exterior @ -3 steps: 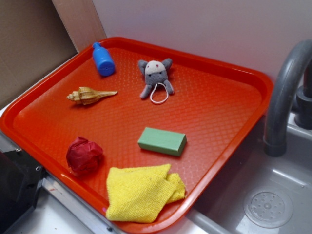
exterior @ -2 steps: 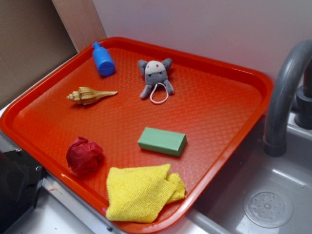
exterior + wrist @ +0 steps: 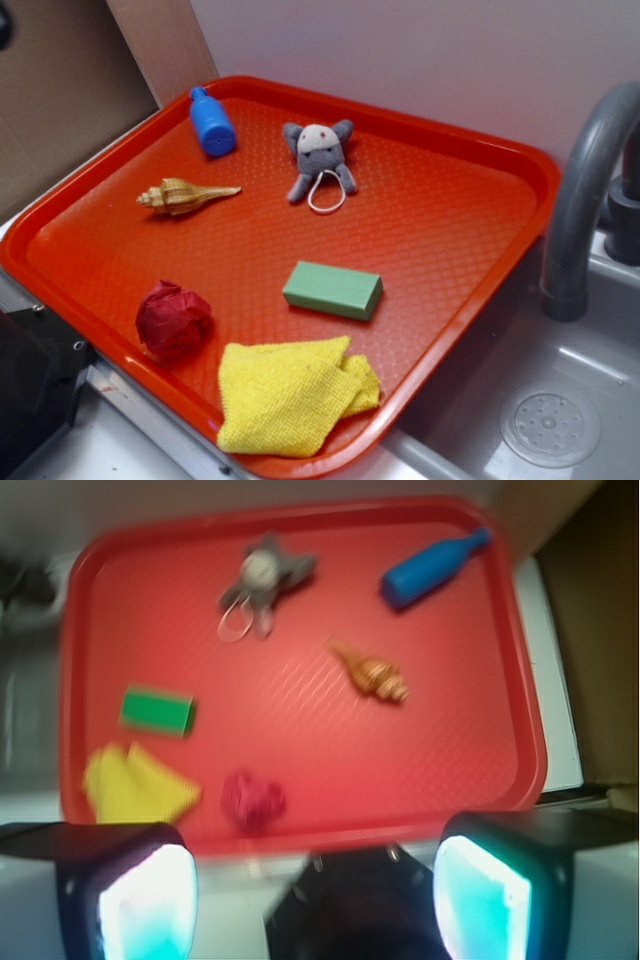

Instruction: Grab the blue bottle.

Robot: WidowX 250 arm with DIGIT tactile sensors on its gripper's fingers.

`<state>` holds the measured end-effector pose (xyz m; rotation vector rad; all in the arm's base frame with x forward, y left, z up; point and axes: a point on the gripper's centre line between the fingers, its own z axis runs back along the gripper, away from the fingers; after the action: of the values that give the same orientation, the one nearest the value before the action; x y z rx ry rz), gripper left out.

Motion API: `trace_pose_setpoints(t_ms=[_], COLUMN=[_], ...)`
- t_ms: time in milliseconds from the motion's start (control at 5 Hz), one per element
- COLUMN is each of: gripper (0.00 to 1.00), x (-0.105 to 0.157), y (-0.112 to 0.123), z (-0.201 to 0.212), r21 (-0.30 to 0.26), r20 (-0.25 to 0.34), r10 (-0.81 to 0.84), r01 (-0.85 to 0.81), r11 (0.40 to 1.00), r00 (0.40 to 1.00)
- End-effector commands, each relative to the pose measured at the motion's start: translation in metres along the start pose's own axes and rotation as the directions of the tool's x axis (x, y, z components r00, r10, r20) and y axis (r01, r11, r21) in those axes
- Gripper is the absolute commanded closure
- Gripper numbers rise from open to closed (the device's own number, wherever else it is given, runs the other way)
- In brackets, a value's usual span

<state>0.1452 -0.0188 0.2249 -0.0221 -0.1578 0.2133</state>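
The blue bottle [image 3: 211, 124] lies on its side at the far left corner of the red tray [image 3: 480, 150], neck toward the corner. In the wrist view the blue bottle [image 3: 430, 568] lies at the upper right of the tray [image 3: 300, 770]. My gripper [image 3: 314, 888] is open and empty, high above the tray's near edge, far from the bottle. Its two pads [image 3: 150, 905] glow cyan at the bottom of the wrist view. In the exterior view only a dark sliver [image 3: 4, 24] shows at the top left corner.
On the tray lie a grey plush toy [image 3: 318, 158], a tan seashell [image 3: 183, 195], a green block [image 3: 333, 289], a crumpled red ball [image 3: 172, 318] and a yellow cloth [image 3: 290, 395]. A grey faucet [image 3: 585, 190] and sink [image 3: 550, 425] stand at the right. A black box [image 3: 30, 380] sits at the lower left.
A dark sliver has appeared at the top left corner of the exterior view. Nothing on the tray has moved.
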Motion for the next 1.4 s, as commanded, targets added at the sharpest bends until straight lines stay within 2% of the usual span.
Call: trace_pose_setpoints(t_ms=[0, 200, 600, 1000, 1200], gripper=[0.0, 0.0, 0.0, 0.0, 0.0], x=[0.033, 0.058, 0.119, 0.148, 0.154], y=[0.002, 0.019, 0.037, 0.057, 0.074], z=[-0.05, -0.075, -0.129, -0.154, -0.169], r21=[0.066, 0.085, 0.1, 0.119, 0.136], r20=[0.106, 0.234, 0.328, 0.354, 0.312], r10=[0.275, 0.473, 0.53, 0.551, 0.564], r01=[-0.283, -0.502, -0.587, -0.62, -0.623], r11=[0.957, 0.861, 0.803, 0.775, 0.77], r00=[0.956, 0.85, 0.782, 0.756, 0.765])
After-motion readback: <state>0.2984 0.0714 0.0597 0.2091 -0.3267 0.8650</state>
